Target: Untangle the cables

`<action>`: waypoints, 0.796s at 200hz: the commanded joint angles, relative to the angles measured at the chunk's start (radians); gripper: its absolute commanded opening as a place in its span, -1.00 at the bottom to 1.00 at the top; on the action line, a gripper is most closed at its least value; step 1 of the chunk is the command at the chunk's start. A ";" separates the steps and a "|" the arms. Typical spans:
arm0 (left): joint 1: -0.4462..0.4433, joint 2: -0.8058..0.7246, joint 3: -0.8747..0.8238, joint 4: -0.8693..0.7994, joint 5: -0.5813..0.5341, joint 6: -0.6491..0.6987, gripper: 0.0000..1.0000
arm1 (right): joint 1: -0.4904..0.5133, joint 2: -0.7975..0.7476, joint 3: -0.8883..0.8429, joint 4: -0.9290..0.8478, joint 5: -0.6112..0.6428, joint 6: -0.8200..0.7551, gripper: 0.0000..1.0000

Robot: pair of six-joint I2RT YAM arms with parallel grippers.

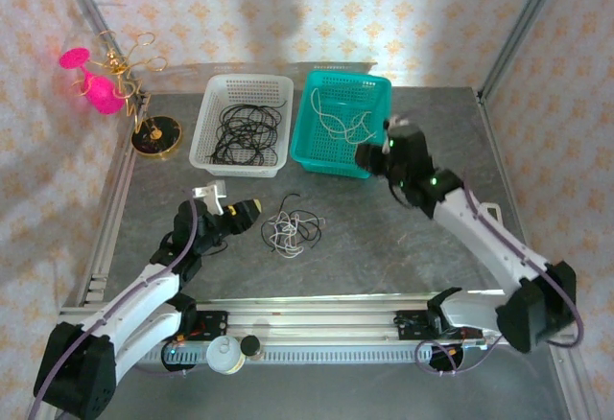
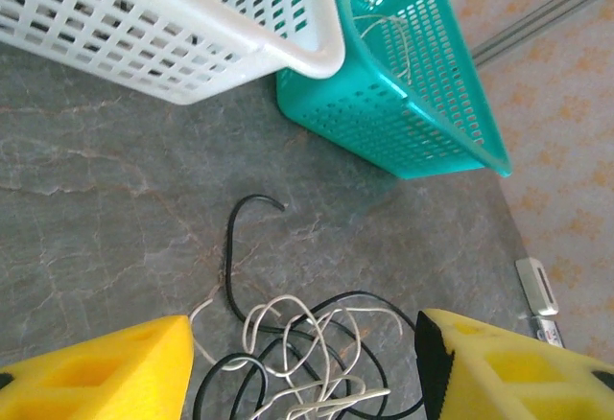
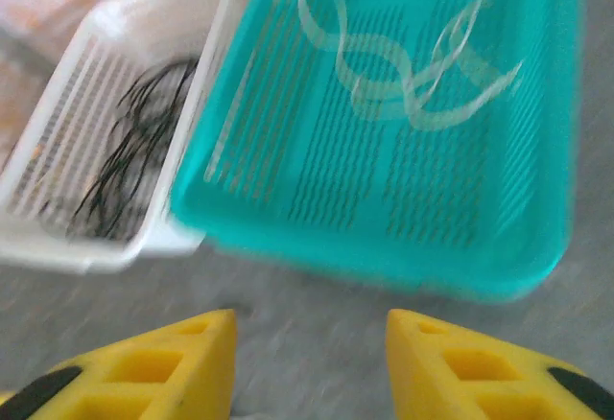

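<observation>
Pick step in hand: small loose tangle of thin black and whitish cables (image 1: 293,231) lies mid-table at 3 o'clock of left gripper (image 1: 251,209), spread and empty; right gripper (image 1: 369,156), spread and empty, hovers at teal perforated plastic basket's (image 1: 350,77) 5 o'clock; next probably calls for pinching one strand.

A grey marbled table (image 2: 96,209) is shown with a matt, stone-like finish. A white perforated plastic basket (image 2: 115,27) and a teal perforated plastic basket (image 2: 403,113) are seen, both smooth and faintly glossy. A thin black cable (image 2: 228,267) and a whitish cable (image 2: 288,300) are smooth-sheathed. On the left gripper (image 2: 305,329), matt yellow plastic fingers (image 2: 106,377) are seen.
</observation>
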 commanded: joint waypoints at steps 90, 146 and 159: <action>-0.027 0.021 0.040 0.019 -0.026 0.028 0.18 | 0.183 0.126 -0.270 0.245 -0.193 0.259 -0.27; -0.029 0.007 0.036 0.011 -0.025 0.029 0.18 | 0.190 0.301 -0.209 0.325 -0.253 0.228 -0.32; -0.028 0.008 0.036 0.012 -0.026 0.029 0.18 | 0.190 0.330 -0.207 0.348 -0.267 0.232 -0.33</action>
